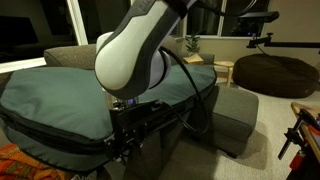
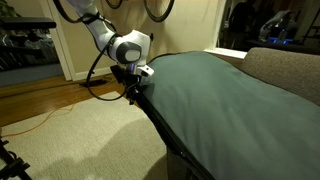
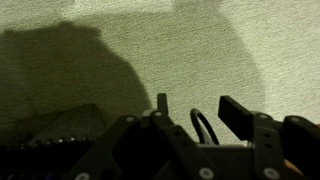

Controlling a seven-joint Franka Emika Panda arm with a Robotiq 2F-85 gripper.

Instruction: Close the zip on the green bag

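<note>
Bag: the green bag (image 2: 225,100) lies flat across the grey sofa (image 2: 287,62), seen in both exterior views; it is big and covers most of the seat.
Zip: the zip (image 2: 175,145) is a dark band along the bag's side edge, on the side facing the carpet (image 2: 80,140). Too dark to tell whether it is open or closed.
Arm: the white arm (image 1: 130,60) reaches down over the bag's end, filling the near foreground in an exterior view.
Gripper: the gripper (image 2: 133,90) is low at the bag's end corner, right at the zip edge. Touching or just beside, cannot tell.
Jaws: dark and partly cut off in every view; part open, with nothing plainly held between them.
Wrist view: pale carpet with the gripper's shadow over it, dark fingers (image 3: 238,112) at the bottom edge, and a dark ribbed patch bottom left that cannot be identified.
Background: the brown beanbag (image 1: 275,72) sits well apart from the bag.
Floor: an orange cable (image 2: 40,122) trails over the carpet edge.
</note>
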